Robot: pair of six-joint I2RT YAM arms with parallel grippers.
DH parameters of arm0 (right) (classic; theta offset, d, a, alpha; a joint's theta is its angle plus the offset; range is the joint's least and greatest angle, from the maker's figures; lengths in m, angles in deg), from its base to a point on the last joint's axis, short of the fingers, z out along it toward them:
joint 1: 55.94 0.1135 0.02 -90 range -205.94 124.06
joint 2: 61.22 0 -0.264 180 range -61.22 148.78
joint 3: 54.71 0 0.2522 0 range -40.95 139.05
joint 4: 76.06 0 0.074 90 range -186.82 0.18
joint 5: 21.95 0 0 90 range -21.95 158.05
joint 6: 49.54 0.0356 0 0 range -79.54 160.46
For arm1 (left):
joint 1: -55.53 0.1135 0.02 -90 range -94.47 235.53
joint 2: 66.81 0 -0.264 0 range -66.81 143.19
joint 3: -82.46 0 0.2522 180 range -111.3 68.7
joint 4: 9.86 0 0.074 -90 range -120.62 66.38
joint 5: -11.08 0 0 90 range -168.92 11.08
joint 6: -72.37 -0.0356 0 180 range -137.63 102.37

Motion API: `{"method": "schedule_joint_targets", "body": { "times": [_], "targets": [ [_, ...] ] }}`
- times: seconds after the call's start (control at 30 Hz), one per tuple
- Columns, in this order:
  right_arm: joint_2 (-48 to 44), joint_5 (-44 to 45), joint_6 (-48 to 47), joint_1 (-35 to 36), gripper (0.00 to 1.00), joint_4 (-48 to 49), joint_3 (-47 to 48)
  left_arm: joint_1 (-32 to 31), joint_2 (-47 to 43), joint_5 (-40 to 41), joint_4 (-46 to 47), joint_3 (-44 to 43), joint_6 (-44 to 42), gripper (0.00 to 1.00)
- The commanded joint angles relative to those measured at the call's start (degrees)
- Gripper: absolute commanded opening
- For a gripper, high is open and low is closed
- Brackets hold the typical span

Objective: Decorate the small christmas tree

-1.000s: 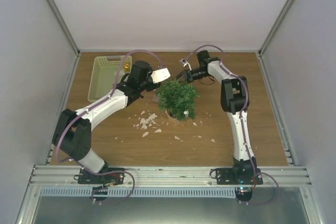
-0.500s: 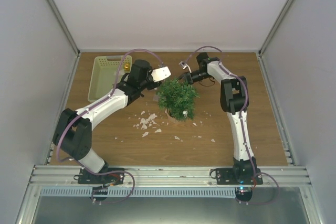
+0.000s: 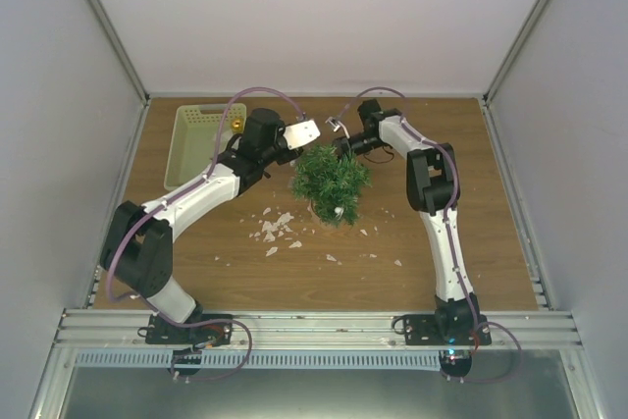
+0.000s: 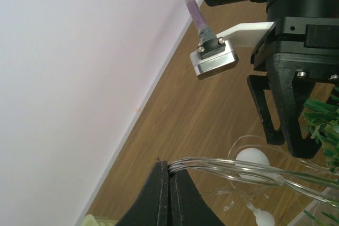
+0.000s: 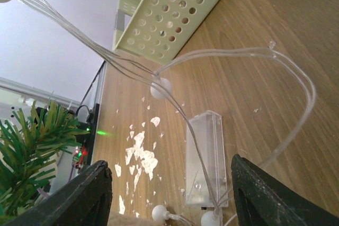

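The small christmas tree point(image 3: 332, 183) stands mid-table, and its needles show at the edges of both wrist views point(image 4: 324, 125) point(image 5: 32, 146). My left gripper point(image 4: 169, 165) is shut on a bundle of clear light-string wires point(image 4: 238, 168) with white bulbs point(image 4: 250, 157), just left of the tree top point(image 3: 290, 152). My right gripper point(image 3: 345, 147) sits behind the tree. It is open point(image 5: 169, 161), low over the string's clear battery box point(image 5: 206, 157), which lies on the table between its fingers. Nothing is gripped there. The wires point(image 5: 106, 51) run up from the box.
A pale yellow-green basket point(image 3: 201, 144) point(image 5: 175, 9) stands at the back left with a gold ornament point(image 3: 236, 125) inside. White flakes point(image 3: 275, 228) point(image 5: 140, 152) litter the wood in front of the tree. White walls enclose the table on three sides.
My right gripper has shifted left behind the tree, staying open. My left gripper has lifted slightly with the wires, and the tree has nudged a little to the left.
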Motion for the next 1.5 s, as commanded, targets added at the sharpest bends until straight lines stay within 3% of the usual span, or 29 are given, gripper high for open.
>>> {"method": "schedule_joint_targets", "body": {
  "times": [0.0, 0.27, 0.5, 0.73, 1.47],
  "targets": [
    [1.8, -1.3, 2.4, 0.7, 0.62, 4.1, 0.4, 0.3, 0.7, -1.2, 3.7, -2.0, 1.2, 0.0],
    [1.6, 2.0, 5.5, 0.1, 0.62, 7.0, 0.0, 0.4, 1.0, -1.2, 3.6, -2.5, 1.4, 0.0],
    [-1.0, 4.0, 14.8, -2.1, 0.61, 18.6, -4.7, 0.3, 1.4, -1.3, 3.5, -3.0, 1.5, 0.0],
    [0.1, 5.1, 19.1, -2.6, 0.62, 23.3, -4.3, 0.4, 1.6, -1.7, 3.4, -3.2, 1.9, 0.0],
    [4.3, 0.8, 19.6, -0.1, 0.6, 23.3, -0.4, 0.4, 2.9, -2.0, 3.8, -4.8, 2.9, 0.0]
  ]
}}
